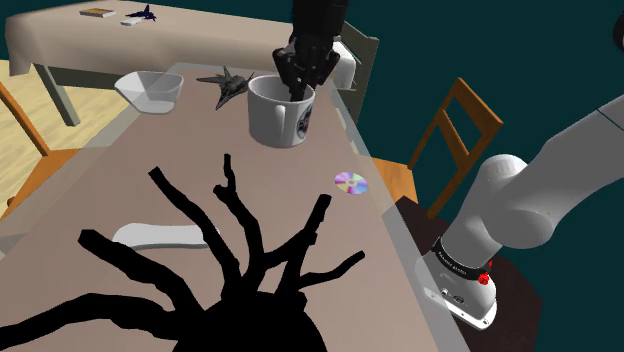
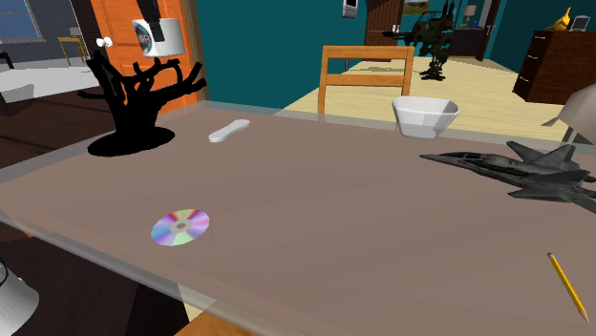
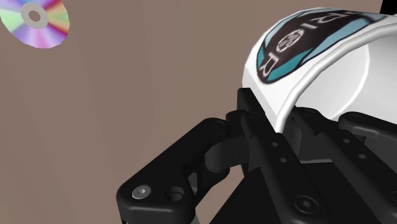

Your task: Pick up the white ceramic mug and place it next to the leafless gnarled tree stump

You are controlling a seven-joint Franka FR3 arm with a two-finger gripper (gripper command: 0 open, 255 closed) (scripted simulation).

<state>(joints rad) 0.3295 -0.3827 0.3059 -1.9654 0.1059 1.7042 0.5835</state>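
A white mug [image 1: 280, 115] with a dark round emblem hangs above the brown table, tilted a little. My black gripper [image 1: 297, 90] comes down from above, shut on the mug's rim, one finger inside and one outside. In the wrist view the fingers [image 3: 254, 118] clasp the mug's wall [image 3: 318, 57]. The gnarled, leafless tree stump [image 1: 235, 275] is drawn all black and stands at the table's near end in the shoulder view. In the second exterior view the mug [image 2: 159, 34] shows high over the stump [image 2: 138, 100], under the gripper [image 2: 150, 11].
On the table lie a shiny disc [image 1: 351, 183], a flat white piece [image 1: 165, 237] by the stump, a white bowl [image 1: 150, 90], a dark toy jet [image 1: 225, 88] and a pencil [image 2: 567, 284]. Wooden chairs [image 1: 455, 130] stand around the table's edges.
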